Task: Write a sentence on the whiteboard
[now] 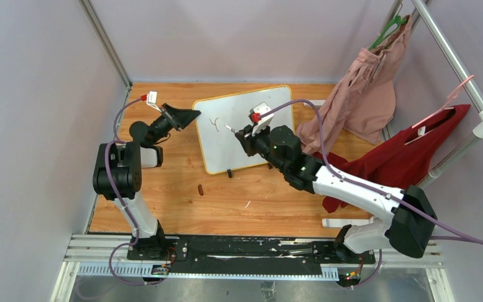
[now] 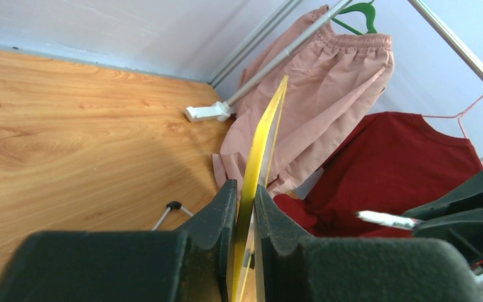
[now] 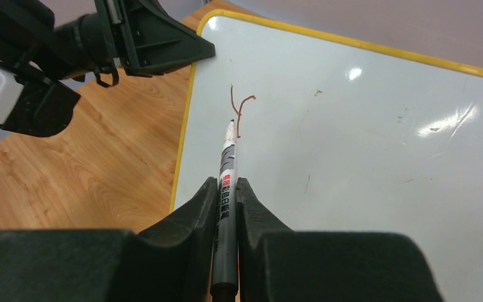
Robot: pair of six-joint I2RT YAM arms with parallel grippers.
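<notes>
I see the whiteboard point(image 1: 226, 157) held up over the wooden table point(image 1: 163, 201), slightly askew, towards the back wall. My left gripper point(image 2: 245, 189) pinches the yellow frame at the board's left edge, a finger pressed to either side of it. My right gripper point(image 3: 226, 184) is clamped around a marker point(image 3: 228, 157). Its tip points at the board's upper left area, right beside the sentence point(image 3: 239, 108), of which only one reddish-brown forked stroke is written. I cannot tell whether the tip touches the surface. A small brown piece point(image 1: 200, 189) lies on the table just in front of the board
</notes>
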